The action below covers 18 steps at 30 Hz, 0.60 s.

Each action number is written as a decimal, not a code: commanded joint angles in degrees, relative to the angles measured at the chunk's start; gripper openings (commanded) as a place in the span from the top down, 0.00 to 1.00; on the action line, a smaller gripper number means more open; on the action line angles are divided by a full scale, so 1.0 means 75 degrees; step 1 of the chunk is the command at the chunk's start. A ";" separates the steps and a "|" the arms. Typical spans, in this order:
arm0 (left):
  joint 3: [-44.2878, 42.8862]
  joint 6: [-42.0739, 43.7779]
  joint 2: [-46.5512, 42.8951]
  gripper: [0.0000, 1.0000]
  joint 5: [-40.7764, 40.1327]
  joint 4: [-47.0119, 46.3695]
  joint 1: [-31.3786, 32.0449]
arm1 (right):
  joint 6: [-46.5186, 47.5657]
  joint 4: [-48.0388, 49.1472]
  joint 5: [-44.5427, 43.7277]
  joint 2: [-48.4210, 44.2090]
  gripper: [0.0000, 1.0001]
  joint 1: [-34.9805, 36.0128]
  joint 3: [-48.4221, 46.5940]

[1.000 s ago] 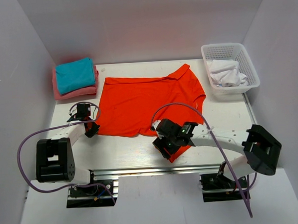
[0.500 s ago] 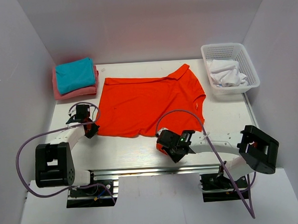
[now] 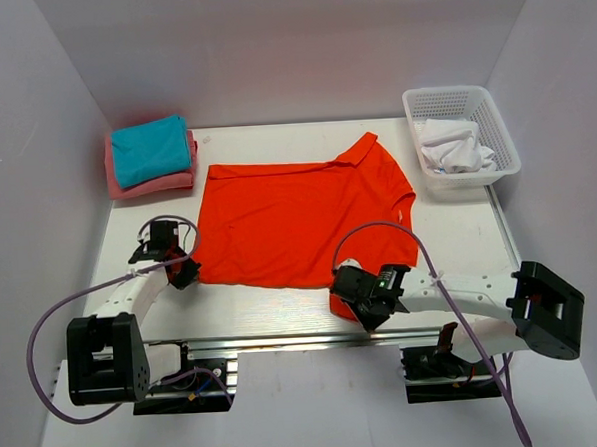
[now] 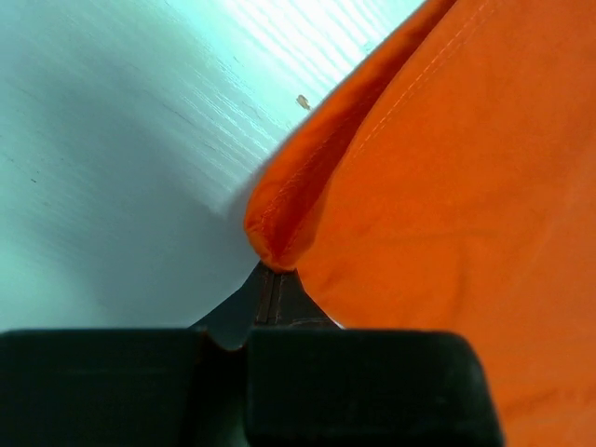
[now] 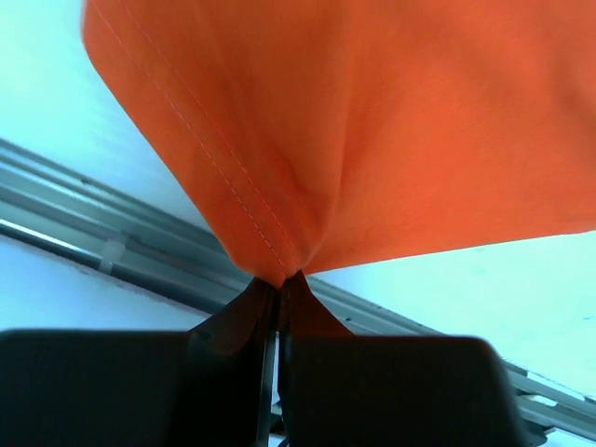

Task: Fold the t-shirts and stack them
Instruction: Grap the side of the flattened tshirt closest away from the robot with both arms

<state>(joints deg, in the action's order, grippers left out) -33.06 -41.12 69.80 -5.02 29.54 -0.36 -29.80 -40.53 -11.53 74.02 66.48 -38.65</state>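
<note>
The orange-red t-shirt (image 3: 298,218) lies spread flat on the white table, collar toward the right. My left gripper (image 3: 188,272) is shut on its near left hem corner (image 4: 272,237). My right gripper (image 3: 351,303) is shut on the end of the near sleeve, close to the table's front rail. A folded teal t-shirt (image 3: 150,148) rests on a folded pink one (image 3: 156,183) at the back left. White t-shirts (image 3: 453,145) lie crumpled in the basket.
The white mesh basket (image 3: 494,123) stands at the back right. A metal rail (image 3: 285,339) runs along the table's near edge, just under the right gripper. White walls close in the left, back and right sides.
The right gripper has shut on the shirt's near sleeve and pulled it toward the front right. The left arm drew back slightly too, and the shirt now lies stretched flatter.
</note>
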 commanded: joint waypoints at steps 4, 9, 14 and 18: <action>-0.0619 0.0093 -0.0202 1.00 0.0433 -0.0094 0.0025 | -0.0537 0.0352 -0.1345 -0.0318 1.00 -0.0215 -0.0611; -0.1449 0.0257 0.0593 1.00 0.0634 -0.0166 -0.0069 | -0.0270 0.0986 -0.1755 -0.0085 1.00 -0.0941 -0.0822; -0.1908 0.0257 0.1040 1.00 0.0704 -0.0375 -0.0069 | 0.0350 0.1233 -0.2002 0.0302 1.00 -0.1820 -0.1395; -0.2574 0.0257 0.1544 1.00 0.0704 -0.0376 -0.0069 | 0.0668 0.1314 -0.2025 0.0443 1.00 -0.2452 -0.1760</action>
<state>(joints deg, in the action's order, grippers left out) -48.03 -39.72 80.25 -0.40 28.05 -0.64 -27.75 -32.69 -24.12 76.93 50.30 -48.47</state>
